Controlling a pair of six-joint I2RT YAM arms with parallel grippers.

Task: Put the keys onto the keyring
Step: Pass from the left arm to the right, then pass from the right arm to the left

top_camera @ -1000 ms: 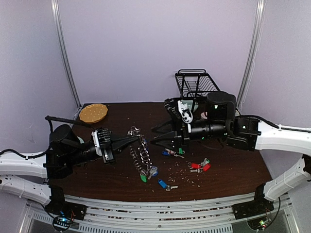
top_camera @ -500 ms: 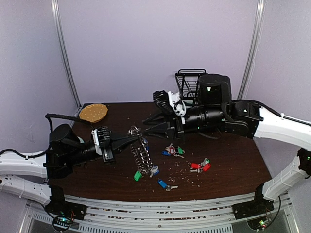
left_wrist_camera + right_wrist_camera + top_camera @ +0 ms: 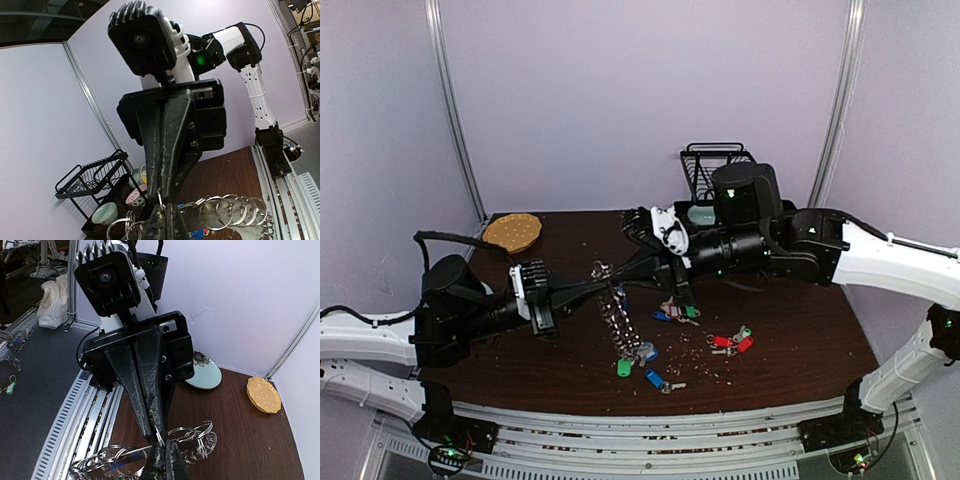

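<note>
Keyring [image 3: 620, 322] hangs pinched between left claw [image 3: 592, 283] and right claw [image 3: 620, 273]; rack [image 3: 90, 179] holds bowls [image 3: 105, 214].

**Keyring** [image 3: 620, 318]: chain of silver metal split rings, polished and glinting.
**Keys** [image 3: 730, 343]: silver metal, with smooth plastic tags in red, blue and green.
**Left gripper** [image 3: 156, 432], **right gripper** [image 3: 162, 192]: matt black plastic, scratched pale along the edges.
**Bench** [image 3: 800, 350]: dark brown wood-look top with a low sheen, dotted with pale specks.
**Rack** [image 3: 720, 170]: thin black wire.
**Plate** [image 3: 204, 376]: pale, glossy glaze.
**Disc** [image 3: 511, 233]: tan, dimpled and matt.
</note>
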